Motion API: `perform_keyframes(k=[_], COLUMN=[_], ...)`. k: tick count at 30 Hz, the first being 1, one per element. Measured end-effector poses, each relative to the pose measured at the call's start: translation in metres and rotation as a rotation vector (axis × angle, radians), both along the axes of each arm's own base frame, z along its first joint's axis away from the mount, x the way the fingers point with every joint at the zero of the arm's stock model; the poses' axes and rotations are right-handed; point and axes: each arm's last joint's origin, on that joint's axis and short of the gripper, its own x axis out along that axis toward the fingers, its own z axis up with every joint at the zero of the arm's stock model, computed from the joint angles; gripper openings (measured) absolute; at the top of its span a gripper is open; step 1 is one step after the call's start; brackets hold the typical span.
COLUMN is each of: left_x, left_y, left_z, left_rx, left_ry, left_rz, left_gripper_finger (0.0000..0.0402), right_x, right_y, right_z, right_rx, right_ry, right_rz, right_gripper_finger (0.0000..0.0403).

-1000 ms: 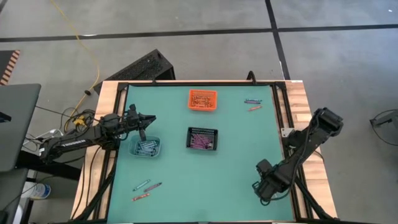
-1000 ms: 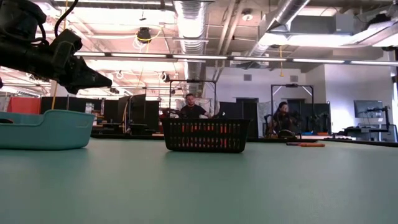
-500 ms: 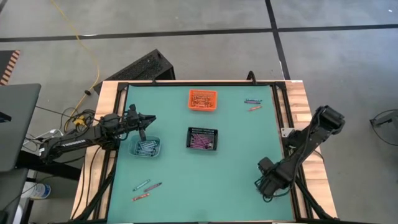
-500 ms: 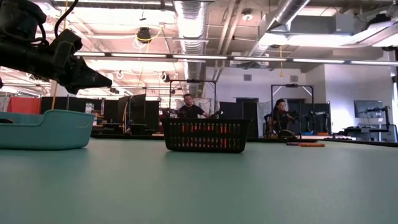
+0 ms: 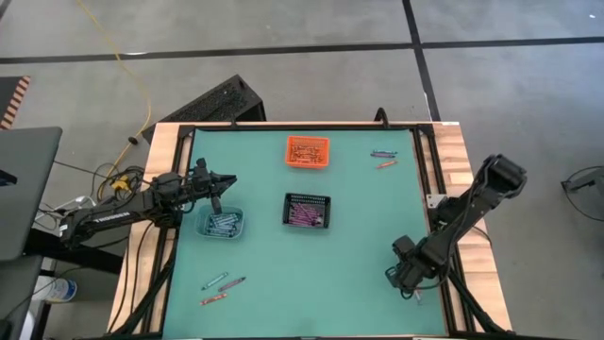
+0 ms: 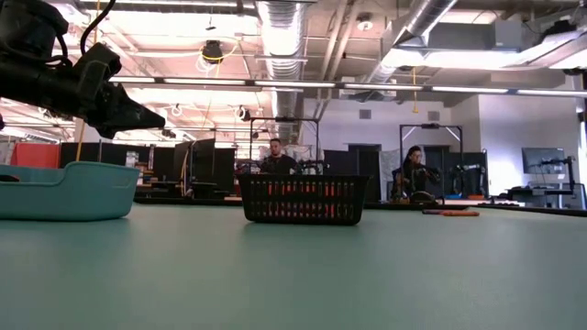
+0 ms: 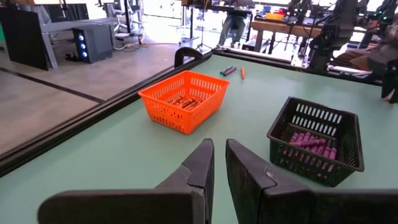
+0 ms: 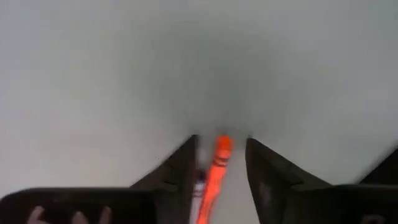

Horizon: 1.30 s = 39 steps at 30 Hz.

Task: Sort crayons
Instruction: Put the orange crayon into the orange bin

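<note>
Straddling an orange crayon [image 8: 216, 163] far from the black bin [image 5: 308, 210], the right gripper [image 8: 219, 168] stands spread to pinch it; the left gripper [image 5: 219, 196], fingers nearly together, waits over the teal bin.

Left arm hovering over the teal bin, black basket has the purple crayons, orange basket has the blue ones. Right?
Not quite. The orange basket holds orange crayons, not blue; the left wrist view shows them. The blue ones lie in the teal bin, seen in the high view. The rest stands: the left gripper is over that bin and the black basket holds purple crayons.
</note>
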Motion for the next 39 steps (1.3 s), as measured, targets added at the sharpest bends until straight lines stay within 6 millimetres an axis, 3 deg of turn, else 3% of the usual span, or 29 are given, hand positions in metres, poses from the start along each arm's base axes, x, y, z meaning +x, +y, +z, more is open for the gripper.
perform_keyframes(k=[16, 21, 25, 32, 39], left_x=[0.000, 0.000, 0.000, 0.000, 0.000], left_y=[0.000, 0.000, 0.000, 0.000, 0.000], left_z=[0.000, 0.000, 0.000, 0.000, 0.000], left_rx=[0.000, 0.000, 0.000, 0.000, 0.000], left_ry=[0.000, 0.000, 0.000, 0.000, 0.000], left_rz=[0.000, 0.000, 0.000, 0.000, 0.000], left_gripper_finger=[0.0029, 0.0029, 0.0029, 0.0029, 0.0029], right_x=[0.007, 0.010, 0.017, 0.041, 0.085], right_y=[-0.001, -0.003, -0.006, -0.011, -0.032], right_z=[-0.008, -0.005, 0.004, 0.039, 0.071], right_rx=[-0.016, -0.027, -0.065, -0.138, -0.303], right_ry=[0.014, 0.022, 0.042, -0.022, -0.279], right_rz=[0.027, 0.040, 0.077, 0.138, 0.270], right_gripper_finger=[0.0012, 0.0005, 0.0005, 0.0005, 0.0004])
